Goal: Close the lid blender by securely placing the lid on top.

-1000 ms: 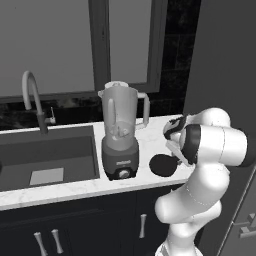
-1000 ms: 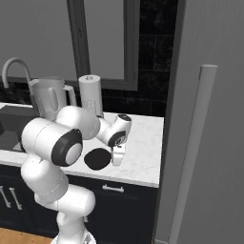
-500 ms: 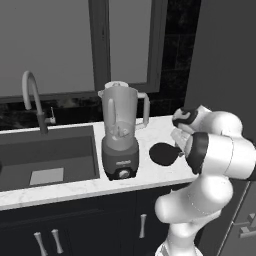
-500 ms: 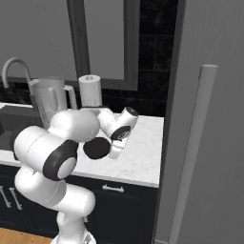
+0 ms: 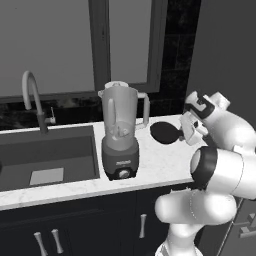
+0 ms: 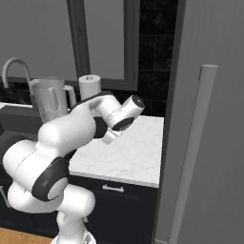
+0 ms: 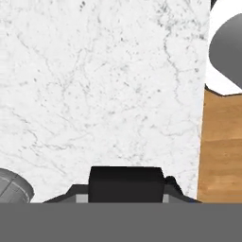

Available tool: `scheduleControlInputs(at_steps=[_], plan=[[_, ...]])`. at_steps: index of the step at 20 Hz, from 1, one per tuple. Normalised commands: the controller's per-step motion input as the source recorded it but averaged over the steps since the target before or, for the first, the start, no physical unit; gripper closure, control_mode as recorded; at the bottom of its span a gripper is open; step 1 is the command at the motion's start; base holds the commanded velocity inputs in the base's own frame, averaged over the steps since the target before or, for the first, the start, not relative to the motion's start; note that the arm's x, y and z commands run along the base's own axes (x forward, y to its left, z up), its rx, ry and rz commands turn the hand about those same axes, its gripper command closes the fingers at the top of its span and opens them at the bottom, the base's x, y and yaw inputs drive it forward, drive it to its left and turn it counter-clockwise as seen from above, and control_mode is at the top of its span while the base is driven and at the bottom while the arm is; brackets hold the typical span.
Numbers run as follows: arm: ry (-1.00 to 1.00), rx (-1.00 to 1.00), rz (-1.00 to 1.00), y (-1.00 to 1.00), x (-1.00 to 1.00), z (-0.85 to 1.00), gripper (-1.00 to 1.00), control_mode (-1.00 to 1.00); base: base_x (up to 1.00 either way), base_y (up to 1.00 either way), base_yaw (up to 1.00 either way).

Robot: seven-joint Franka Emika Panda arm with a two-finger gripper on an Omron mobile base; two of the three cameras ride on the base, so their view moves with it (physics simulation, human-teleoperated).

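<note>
The blender stands on the white marble counter, a clear jar with a side handle on a dark grey base with a front knob; its mouth is uncovered. It also appears at the left. The black round lid hangs in the air to the right of the jar, about level with the jar's lower half. My gripper is shut on the lid's side tab. In the hand view the black tab sits between the fingertips, over the marble, with the paper towel roll at the lower left.
A dark sink with a curved faucet lies left of the blender. A paper towel roll stands at the back wall. A tall grey cabinet side closes the counter's right end. Wooden floor shows beyond the counter edge.
The lid has come off the counter and risen with the gripper, moving up and back. The wrist has swung upward and turned; the blender has not moved.
</note>
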Motion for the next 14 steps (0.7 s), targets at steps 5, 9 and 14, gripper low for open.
scheduleControlInputs(at_steps=[5, 9, 14], plan=[[-0.03, 0.19, -0.24, 0.0, 0.0, 1.0, 1.0, -1.0, 0.0, 0.0, 0.0], [-0.1, 0.14, -0.19, 0.18, 0.0, 1.0, 1.0, -1.0, 0.0, 0.0, 0.0], [-0.12, 0.13, -0.18, 0.31, 0.0, 1.0, 1.0, -1.0, 0.0, 0.0, 0.0]])
